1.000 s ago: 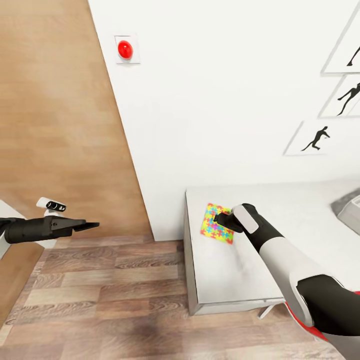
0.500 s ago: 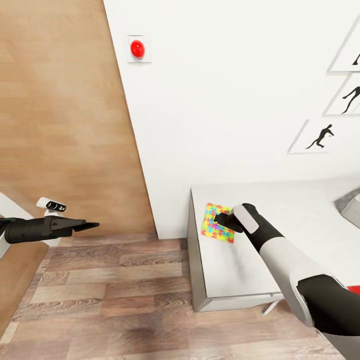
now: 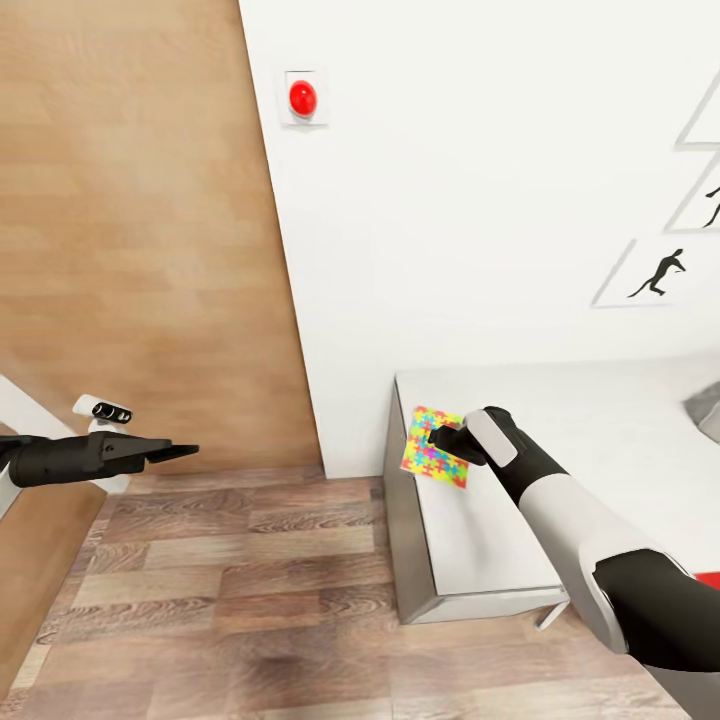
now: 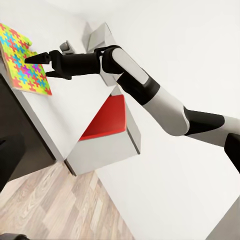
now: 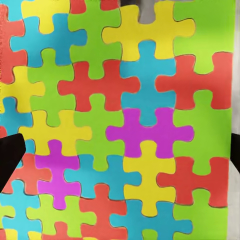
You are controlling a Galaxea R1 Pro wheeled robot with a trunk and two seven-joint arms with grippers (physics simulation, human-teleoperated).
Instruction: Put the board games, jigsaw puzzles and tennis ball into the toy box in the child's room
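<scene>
Right gripper [image 3: 436,438] holds the jigsaw puzzle [image 3: 436,446], lifted and tilted up off the table's [image 3: 480,540] left end. My left gripper [image 3: 185,452] looks open and empty above the wood floor [image 3: 230,590].

In the head view the right claw [image 3: 436,440] covers the 3 o'clock part of the jigsaw puzzle [image 3: 432,460], so it is not possible to see where its jaws hold the puzzle. The toy box [image 3: 706,410] is cut off at the 3 o'clock edge and only a grey corner is seen; the counter [image 3: 600,430] is also cut there. In the right wrist view the puzzle runs past the edges, and only dark finger tips [image 5: 9,157] enter at 9 and 3 o'clock.
</scene>
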